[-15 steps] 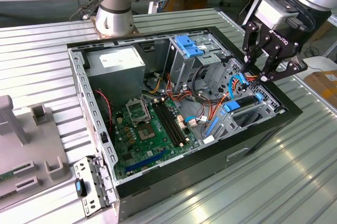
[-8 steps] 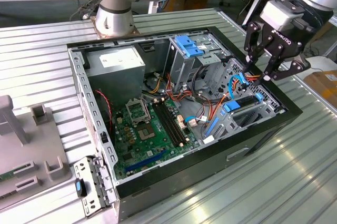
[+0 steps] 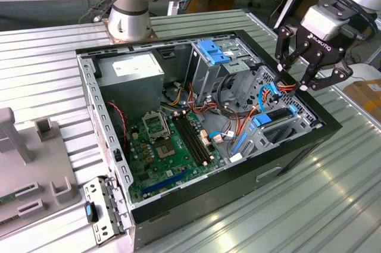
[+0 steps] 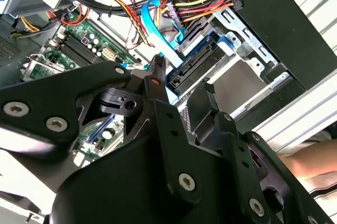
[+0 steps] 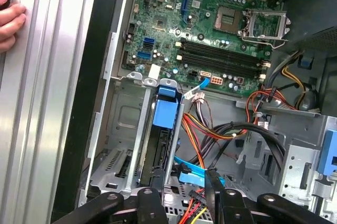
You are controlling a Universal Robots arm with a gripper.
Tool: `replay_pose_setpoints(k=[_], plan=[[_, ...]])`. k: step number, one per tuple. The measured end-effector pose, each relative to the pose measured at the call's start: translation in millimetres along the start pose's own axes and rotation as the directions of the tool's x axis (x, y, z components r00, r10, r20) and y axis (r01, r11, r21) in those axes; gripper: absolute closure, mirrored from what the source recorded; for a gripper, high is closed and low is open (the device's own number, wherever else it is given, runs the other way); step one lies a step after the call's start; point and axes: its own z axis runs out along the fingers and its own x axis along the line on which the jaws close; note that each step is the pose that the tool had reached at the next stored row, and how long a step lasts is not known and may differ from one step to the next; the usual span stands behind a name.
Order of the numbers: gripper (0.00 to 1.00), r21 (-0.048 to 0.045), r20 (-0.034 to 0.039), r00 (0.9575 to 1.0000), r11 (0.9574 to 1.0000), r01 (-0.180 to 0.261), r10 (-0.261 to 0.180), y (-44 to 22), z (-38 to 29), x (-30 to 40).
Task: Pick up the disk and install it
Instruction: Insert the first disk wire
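Disk (image 3: 277, 115) sits slotted in the case bay just beneath the released, empty end effector (image 3: 293, 78).

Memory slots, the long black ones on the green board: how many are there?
4. The memory slots lie side by side on the green motherboard, in one row between the processor socket and the bundle of coloured cables. None seems hidden.
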Motion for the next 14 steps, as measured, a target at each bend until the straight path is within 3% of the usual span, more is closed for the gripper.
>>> replay_pose_setpoints(k=[4, 7, 11, 13, 14], plan=[[0.56, -0.0001, -0.0001, 1.0000, 1.0000, 0.002, -0.002, -0.2, -0.1, 0.0], [0.56, -0.0002, 0.0000, 1.0000, 1.0000, 0.003, -0.003, -4.6, 0.0, 0.8], [0.56, -0.0005, 0.0000, 1.0000, 1.0000, 0.010, -0.010, -15.8, 0.0, 2.4], [0.56, -0.0016, 0.0002, 0.9995, 0.9995, 0.032, -0.032, -26.3, 0.1, 3.5], [0.56, -0.0018, 0.0002, 0.9993, 0.9993, 0.036, -0.036, -28.1, 0.1, 3.7]])
